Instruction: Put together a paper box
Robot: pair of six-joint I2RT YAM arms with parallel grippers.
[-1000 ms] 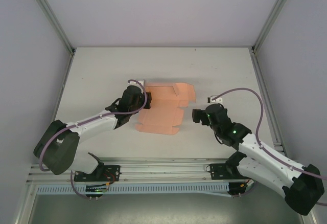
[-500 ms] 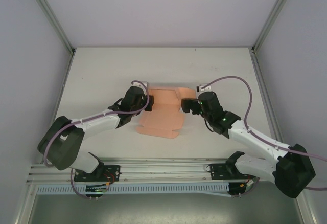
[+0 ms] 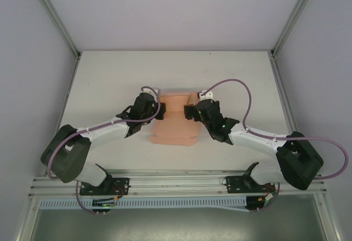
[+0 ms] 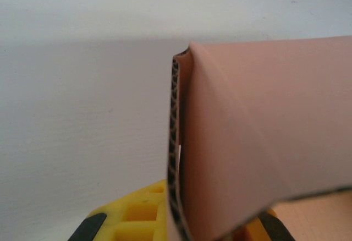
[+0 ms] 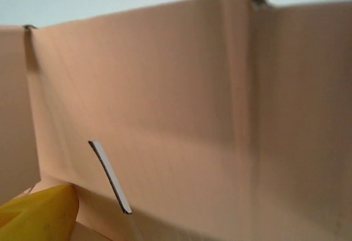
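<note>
Top external view: the box (image 3: 174, 131) lies partly folded between both grippers. The left gripper (image 3: 160, 110) is clamped on its left flap; the right gripper (image 3: 190, 110), jaws spread wide, sits at its right flap.

The left arm (image 3: 102, 132) reaches up and inward to the left edge of the box (image 3: 175, 128). There the left gripper (image 3: 160, 110) is clamped on the card, its yellow fingers (image 4: 135, 219) pinching a raised flap. The right arm (image 3: 253, 139) stretches to the box's right edge. The right gripper (image 3: 188, 110) has its jaws wide apart, one yellow finger (image 5: 36, 211) just beside the card.
</note>
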